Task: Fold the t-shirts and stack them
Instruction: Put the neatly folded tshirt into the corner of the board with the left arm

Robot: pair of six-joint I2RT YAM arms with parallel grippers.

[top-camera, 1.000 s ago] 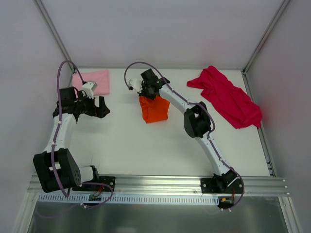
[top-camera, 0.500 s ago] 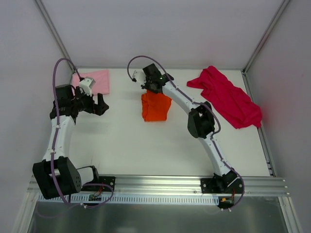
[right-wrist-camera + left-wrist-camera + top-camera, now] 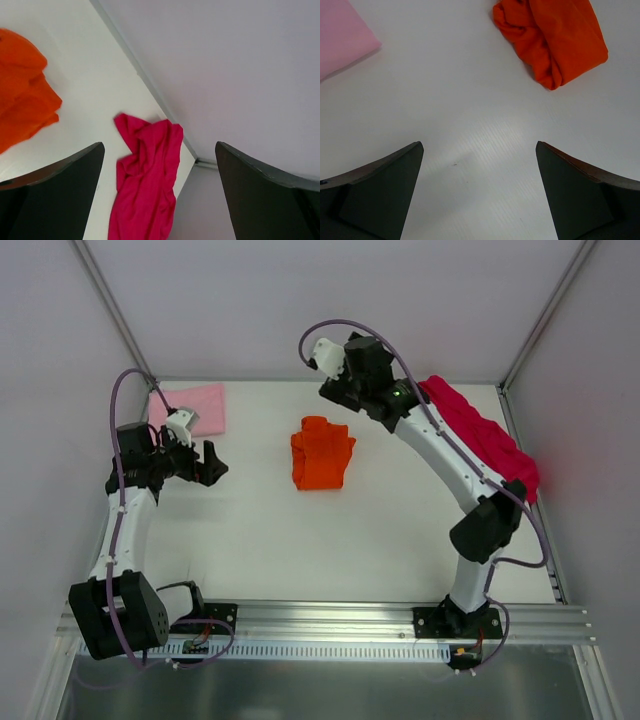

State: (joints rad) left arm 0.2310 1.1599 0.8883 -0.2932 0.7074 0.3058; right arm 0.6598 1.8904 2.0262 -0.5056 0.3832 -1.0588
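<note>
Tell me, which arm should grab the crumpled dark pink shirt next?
Probably the right. The right gripper is open and its arm stretches over the magenta t-shirt, crumpled at the far right. The left gripper, open too, sits far across, near the folded pink t-shirt.

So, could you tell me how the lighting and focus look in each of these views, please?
Top external: even, diffuse light, only soft shadows on the table, the orange t-shirt crisp. Left wrist: background sharp, the left gripper dark and underexposed at the frame's bottom. Right wrist: magenta t-shirt clear, no glare, the right gripper nearly a silhouette.
</note>
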